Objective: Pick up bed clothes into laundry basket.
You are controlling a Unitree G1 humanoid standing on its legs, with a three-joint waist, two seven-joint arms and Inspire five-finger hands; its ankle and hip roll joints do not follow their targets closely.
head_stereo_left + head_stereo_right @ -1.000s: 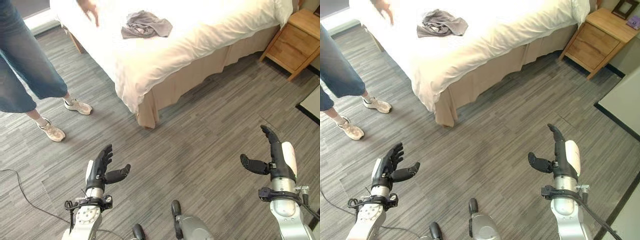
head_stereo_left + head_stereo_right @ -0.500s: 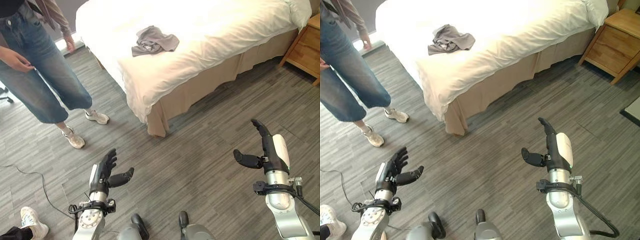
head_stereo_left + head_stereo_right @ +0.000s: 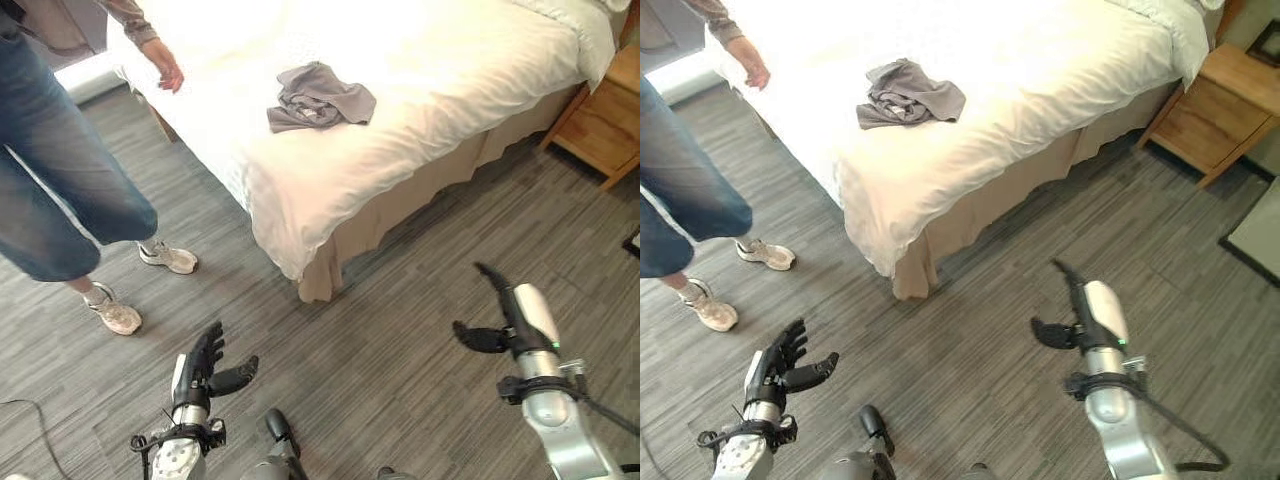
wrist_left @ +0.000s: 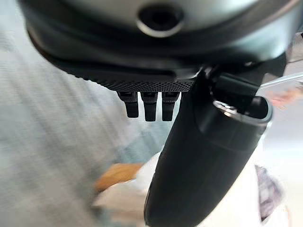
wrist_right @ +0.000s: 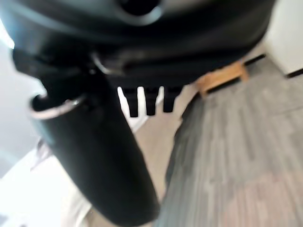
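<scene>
**Both hands empty, clothes waiting on the bed**

Nearest, low over the grey floor (image 3: 400,330), the left hand (image 3: 205,362) hovers with fingers spread and thumb out, holding nothing. The right hand (image 3: 500,318) is raised a little higher on the other side, fingers straight and thumb standing off, also empty. Each wrist view agrees: straight fingers with nothing between them and the thumb.

Past the hands, a person (image 3: 70,190) in jeans and pale trainers stands on the floor at the left, just beside the bed (image 3: 330,190), one hand (image 3: 165,65) hanging over its edge. The crumpled grey clothes (image 3: 320,97) lie on the white cover near the bed's corner, well apart from both robot hands. A wooden nightstand (image 3: 605,125) stands at the far right.

Compared with half a second ago the whole picture has shifted, so the camera has moved; the bed corner now sits more squarely ahead, and the person fills more of the left side. The clothes have not shifted on the cover, and the hands keep the same open pose.

My reading: the robot is approaching, the pick not yet begun. No laundry basket can be seen, so its place must be found after the grasp. The person close by the bed calls for care when an arm reaches
</scene>
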